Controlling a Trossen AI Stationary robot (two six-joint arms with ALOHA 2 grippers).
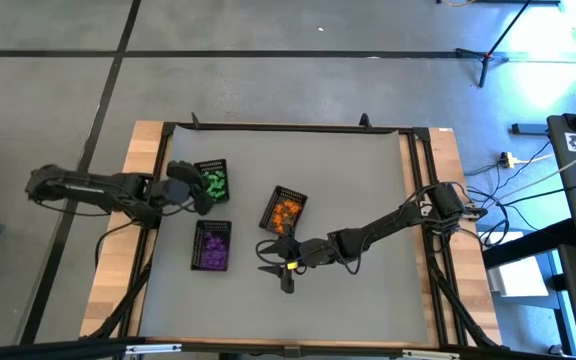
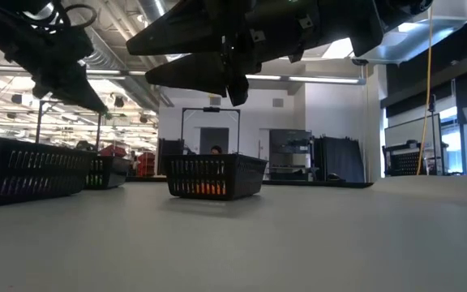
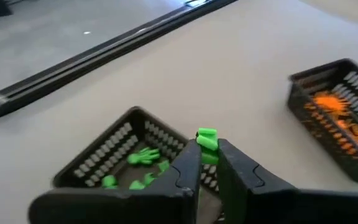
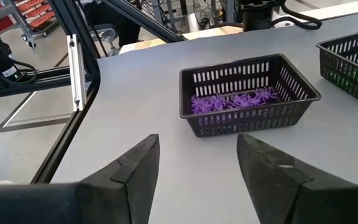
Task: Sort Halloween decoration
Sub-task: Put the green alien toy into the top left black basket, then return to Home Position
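Overhead view of the grey tabletop (image 1: pixel 368 190), described from its near edge outward. At about 6 o'clock from the table's centre, the right gripper (image 1: pixel 280 262) hangs above bare tabletop with its two dark fingers (image 4: pixel 135 168) spread apart and nothing between them; the low view shows it clear of the surface. Just beside it, at its 9 o'clock, stands the tray of purple trinkets (image 1: pixel 213 246), its contents lying in a loose heap along the floor of the tray (image 4: pixel 229 99). At the right gripper's 12 o'clock, near it, sits the tray of orange trinkets (image 1: pixel 286 210), turned slightly askew. Farthest out, at 10 o'clock from the table's centre, stands the tray of green trinkets (image 1: pixel 213 180). The left gripper (image 3: pixel 209 149) is poised over this tray's edge, its fingers drawn close and pinching a single green trinket (image 3: pixel 207 138) at the tips; further green pieces (image 3: pixel 143 157) lie below inside the tray.
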